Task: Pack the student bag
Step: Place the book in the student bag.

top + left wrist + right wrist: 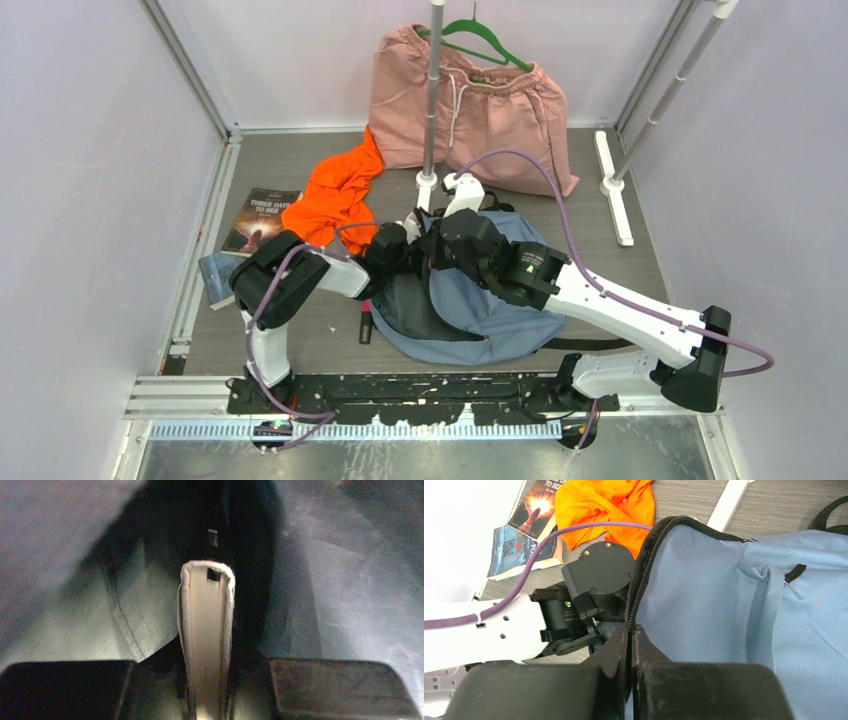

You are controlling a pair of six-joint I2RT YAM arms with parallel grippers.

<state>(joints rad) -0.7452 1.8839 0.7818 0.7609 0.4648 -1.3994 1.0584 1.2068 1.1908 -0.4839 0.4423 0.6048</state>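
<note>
Left claw: gripping a book, reaching inside the bag.
Right claw: pinching tight on the rim, lifting it.
Bag: lying on the desk, surrounding left claw.
Advice: sliding book deeper ahead before releasing.

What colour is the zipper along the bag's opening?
Black. The zipper shows best in the right wrist view.

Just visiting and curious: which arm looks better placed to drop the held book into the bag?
Left, probably. The left tool grips the book edge-on, inside the grey-blue student bag. The right tool is pinched shut on the bag's zipper edge, holding the mouth open, so it looks occupied.
</note>
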